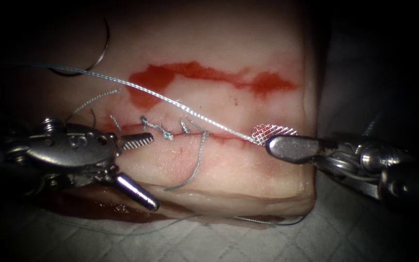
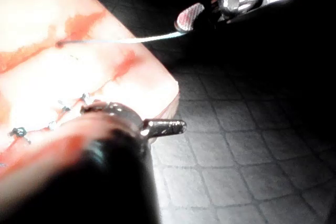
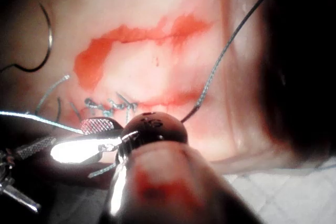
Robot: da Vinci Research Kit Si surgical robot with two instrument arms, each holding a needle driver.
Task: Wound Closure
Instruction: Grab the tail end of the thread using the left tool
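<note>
We saw the needle lying free on the tissue, up and away from the left hand and held by neither tool. That left hand stood with its jaws wide apart and empty, one jaw at the left end of the cut, just beside the knotted stitches. The thread ran taut from beyond the needle, past the red fluid, down to the right hand, whose jaws were clamped on it at the cut's right end.
</note>
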